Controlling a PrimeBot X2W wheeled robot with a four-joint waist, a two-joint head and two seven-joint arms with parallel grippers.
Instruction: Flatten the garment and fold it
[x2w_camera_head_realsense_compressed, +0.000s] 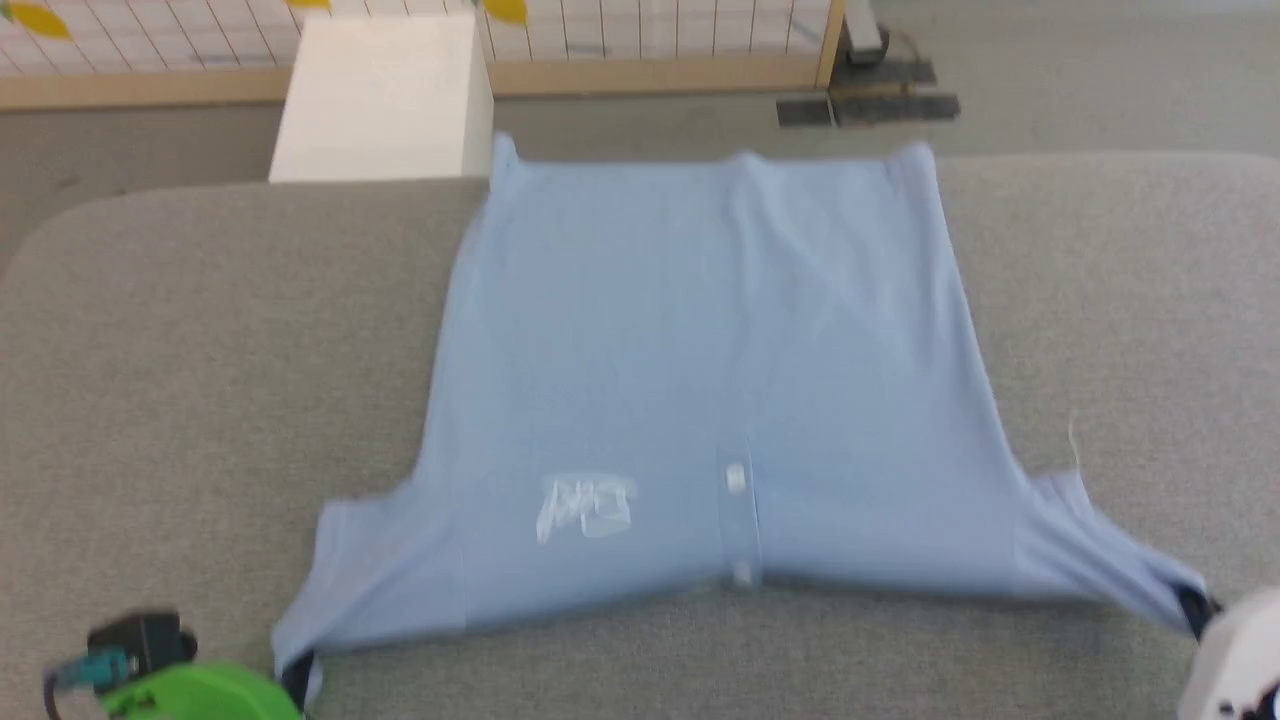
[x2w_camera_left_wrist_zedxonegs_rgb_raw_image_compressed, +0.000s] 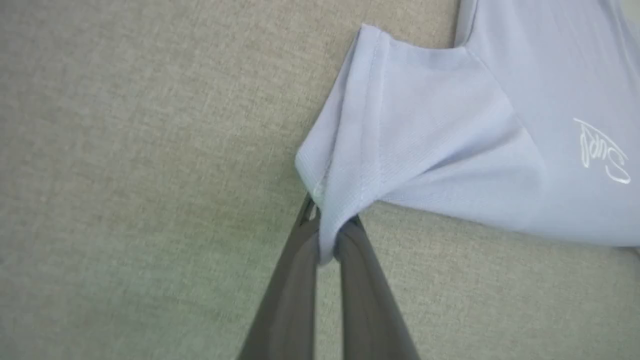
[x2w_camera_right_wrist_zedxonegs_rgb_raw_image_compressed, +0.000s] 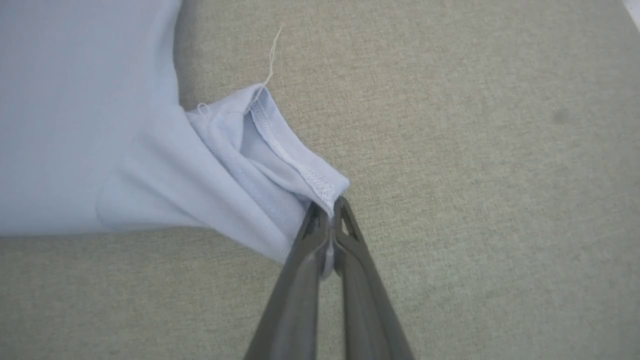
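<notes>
ROBOT SPREADS SHIRT FOR FOLDING: A two-armed robot stretches a light blue polo shirt (x2w_camera_head_realsense_compressed: 700, 380) across a grey table (x2w_camera_head_realsense_compressed: 180, 380). The chest logo (x2w_camera_head_realsense_compressed: 588, 505) and a button (x2w_camera_head_realsense_compressed: 736, 478) face up, the hem lies at the table's far edge and the shoulders are nearest the robot. The left gripper (x2w_camera_left_wrist_zedxonegs_rgb_raw_image_compressed: 327, 235) is pinched tight on the tip of one short sleeve (x2w_camera_left_wrist_zedxonegs_rgb_raw_image_compressed: 400, 125). The right gripper (x2w_camera_right_wrist_zedxonegs_rgb_raw_image_compressed: 331, 235) is clamped likewise on the stitched edge of the other sleeve (x2w_camera_right_wrist_zedxonegs_rgb_raw_image_compressed: 260, 165), where a loose thread (x2w_camera_right_wrist_zedxonegs_rgb_raw_image_compressed: 272, 55) trails.

The body of the shirt lies nearly flat, with faint creases running toward the hem, while both sleeves are bunched at the grips. To flatten it well, the pull likely needs to be even, outward and low to the table, so that the button strip sits centred and the cloth does not slide off the far edge. Each sleeve should then be laid down spread, not twisted.

Beyond the table stands a white box (x2w_camera_head_realsense_compressed: 385, 95); whether it holds anything cannot be told.
</notes>
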